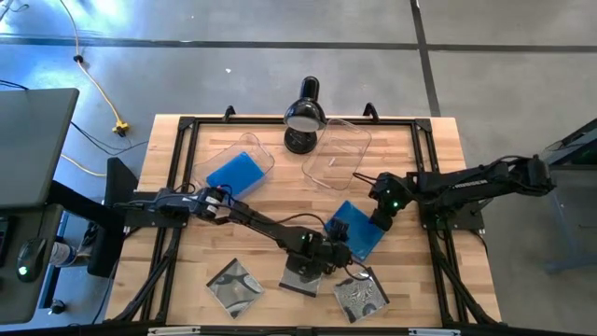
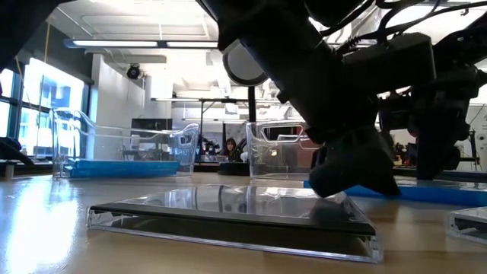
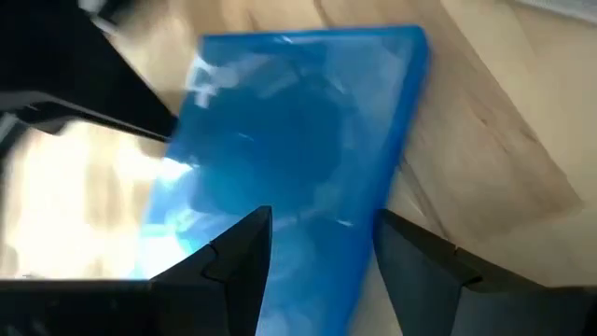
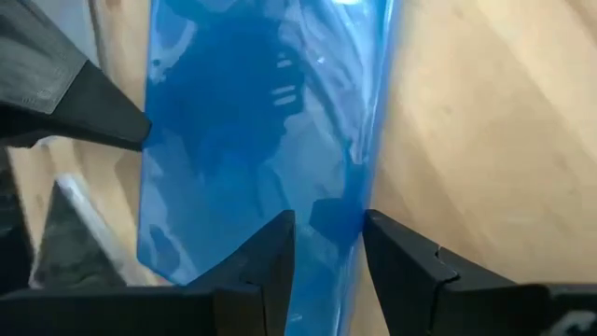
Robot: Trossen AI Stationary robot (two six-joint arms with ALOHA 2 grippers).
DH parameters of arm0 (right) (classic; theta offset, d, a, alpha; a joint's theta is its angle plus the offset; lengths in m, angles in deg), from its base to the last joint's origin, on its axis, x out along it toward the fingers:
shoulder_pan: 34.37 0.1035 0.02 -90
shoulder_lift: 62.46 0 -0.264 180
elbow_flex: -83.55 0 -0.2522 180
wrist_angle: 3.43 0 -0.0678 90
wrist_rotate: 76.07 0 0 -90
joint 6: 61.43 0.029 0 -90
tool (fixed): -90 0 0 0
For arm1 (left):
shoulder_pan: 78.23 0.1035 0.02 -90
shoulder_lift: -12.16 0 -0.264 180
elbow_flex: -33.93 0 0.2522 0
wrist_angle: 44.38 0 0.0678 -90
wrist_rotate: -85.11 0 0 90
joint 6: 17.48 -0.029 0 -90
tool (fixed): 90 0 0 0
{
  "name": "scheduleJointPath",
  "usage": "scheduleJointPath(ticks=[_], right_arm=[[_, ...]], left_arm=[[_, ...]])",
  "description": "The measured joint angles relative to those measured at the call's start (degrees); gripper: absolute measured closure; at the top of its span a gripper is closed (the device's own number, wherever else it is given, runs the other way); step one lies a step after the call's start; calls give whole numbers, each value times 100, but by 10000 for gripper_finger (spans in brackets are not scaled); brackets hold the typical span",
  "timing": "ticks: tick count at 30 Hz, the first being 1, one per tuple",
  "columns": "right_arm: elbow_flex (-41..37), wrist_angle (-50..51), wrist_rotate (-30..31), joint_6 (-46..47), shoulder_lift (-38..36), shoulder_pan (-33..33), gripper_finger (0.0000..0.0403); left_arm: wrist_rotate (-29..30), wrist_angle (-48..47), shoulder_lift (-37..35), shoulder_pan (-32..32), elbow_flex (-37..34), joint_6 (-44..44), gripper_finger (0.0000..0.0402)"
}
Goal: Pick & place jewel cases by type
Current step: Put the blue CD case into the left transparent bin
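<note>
Blue jewel case (image 1: pixel 359 228) lies flat on the wooden surface (image 1: pixel 429 187), turned diagonally, corners toward the tubs and the front edge. No writing is readable on it. Left pincer (image 1: pixel 338 231) and right pincer (image 1: pixel 381 220) each straddle an edge, fingers parted. Clear cases (image 1: pixel 235 285) lie nearer the front; a lit workshop shows beyond.

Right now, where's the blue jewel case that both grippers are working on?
In the high view the blue jewel case lies right of the table's centre, between the left gripper and right gripper, just below the empty clear tub.
</note>
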Motion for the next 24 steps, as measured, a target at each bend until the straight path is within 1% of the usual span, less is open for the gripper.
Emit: scheduleJointPath(ticks=[2,6,9,16,20,22,24], right_arm=[[0,6,-59,22,2,0,278],[0,36,-182,171,2,-2,278],[-2,48,-299,158,2,-7,278],[-7,39,-406,19,2,-4,278],[-11,31,-594,-100,7,2,278],[-11,55,-521,-116,7,7,278],[-7,175,-478,-203,5,7,279]], left_arm=[[36,100,6,44,-2,-98,220],[-220,104,9,183,-4,-74,220],[-264,107,9,221,-7,-83,220],[-95,107,9,184,-7,-233,220],[-49,105,9,120,-7,-259,220],[8,106,-7,78,-7,-257,220],[201,103,-57,46,-14,-298,220]])
